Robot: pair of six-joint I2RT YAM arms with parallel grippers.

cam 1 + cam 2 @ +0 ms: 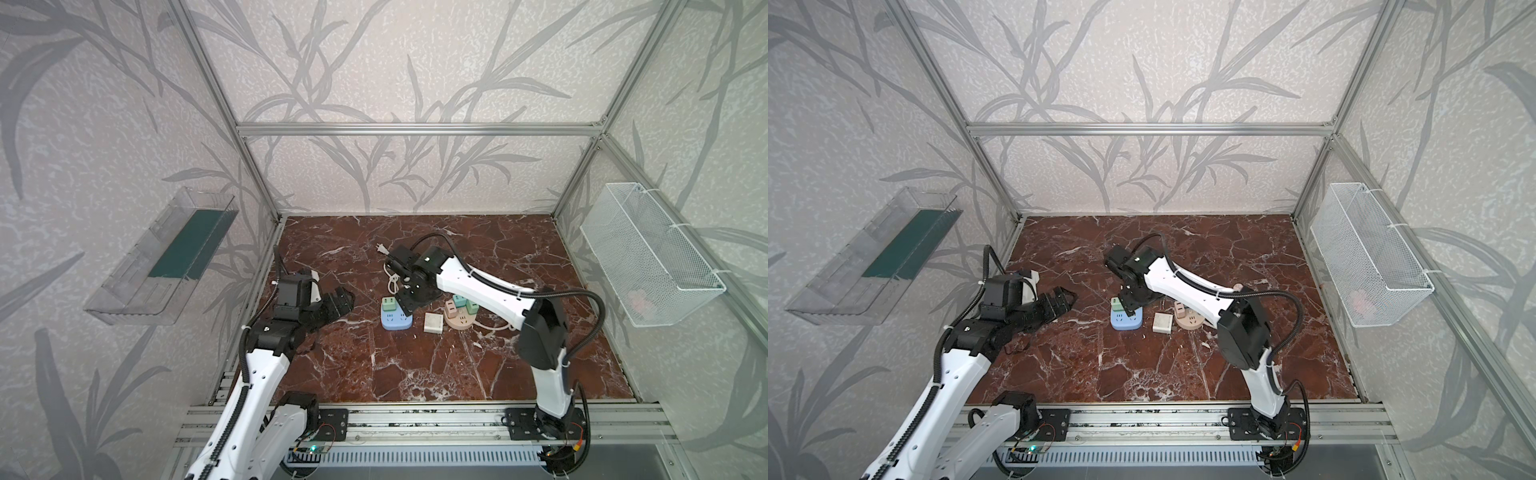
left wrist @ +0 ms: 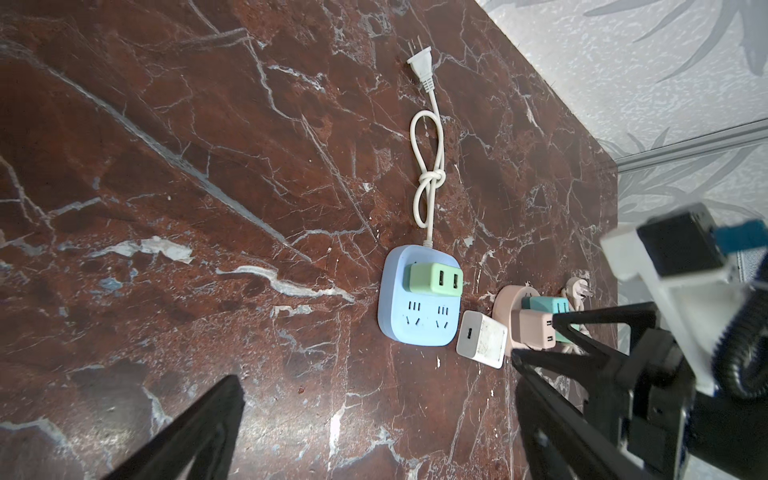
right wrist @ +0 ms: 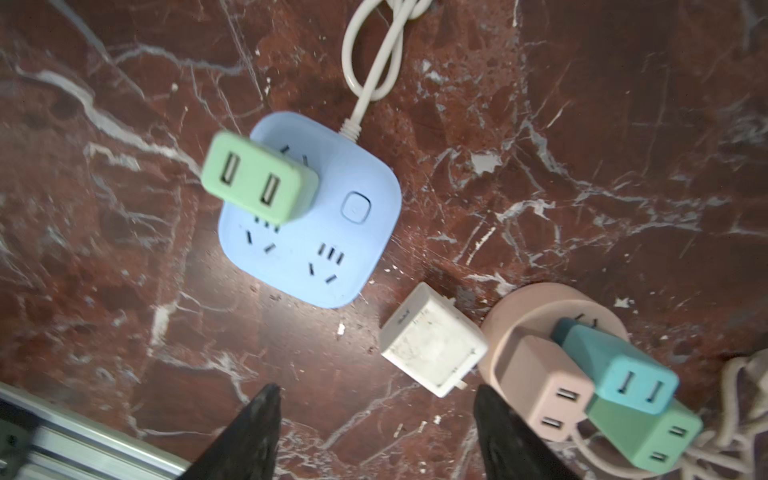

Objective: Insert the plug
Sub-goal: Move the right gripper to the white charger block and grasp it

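Right wrist: plug [image 3: 257, 183] beyond end effector [image 3: 374, 388]

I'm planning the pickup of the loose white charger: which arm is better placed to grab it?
Right. Its open claw hangs close to the white charger, beside the blue power strip. The left claw, also open, sits farther off to the left.

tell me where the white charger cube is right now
In a top view the white charger cube lies unplugged on the tabletop just right of centre, between the blue power strip and the round pink power strip.
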